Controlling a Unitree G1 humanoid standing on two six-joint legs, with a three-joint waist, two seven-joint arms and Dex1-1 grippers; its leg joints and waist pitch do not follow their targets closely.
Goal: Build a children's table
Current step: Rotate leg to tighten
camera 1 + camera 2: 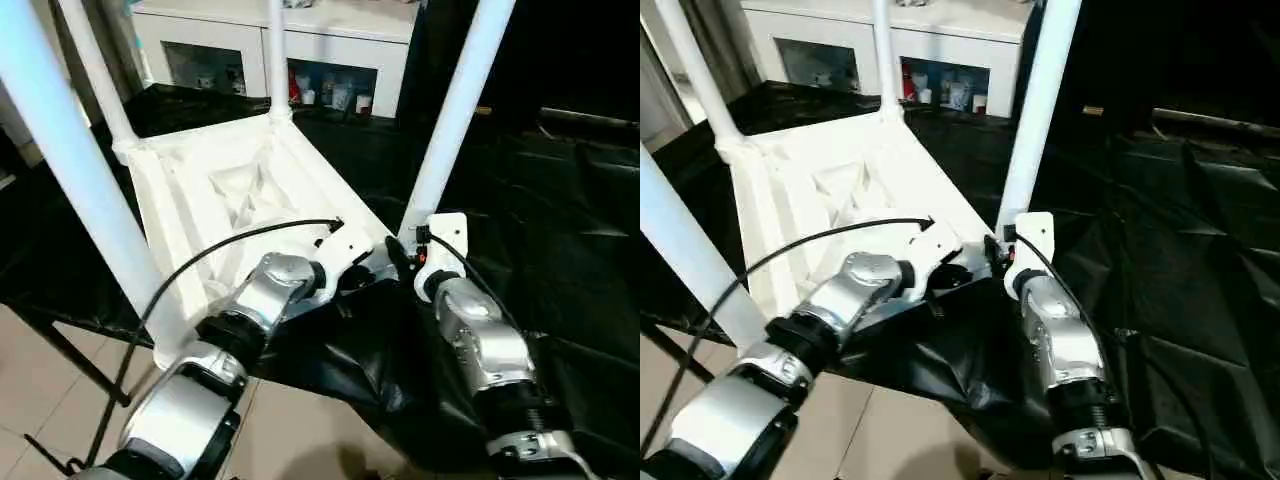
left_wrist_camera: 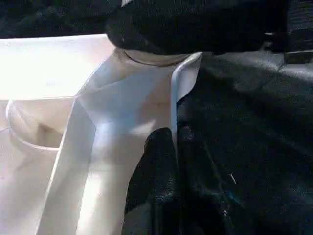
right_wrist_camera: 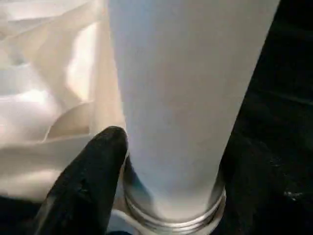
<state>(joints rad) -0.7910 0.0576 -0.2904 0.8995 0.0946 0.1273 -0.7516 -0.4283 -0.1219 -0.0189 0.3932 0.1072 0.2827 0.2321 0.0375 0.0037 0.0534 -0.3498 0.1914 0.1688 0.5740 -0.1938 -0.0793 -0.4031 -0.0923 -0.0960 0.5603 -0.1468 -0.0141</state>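
Observation:
The children's table lies upside down on a black cloth, ribbed underside up and rim toward me. Several white legs stand in its corner sockets: near left, far left, far right, near right. My left gripper is shut on the thin rim by the near right corner, one finger inside the wall. My right gripper stands open around the base of the near right leg. One black finger rests just beside that leg; the other is on its right side.
The black cloth covers the work surface and hangs over its near edge. A white cabinet with small items on its shelves stands at the back. Tiled floor shows at the lower left. A black cable arcs over my left forearm.

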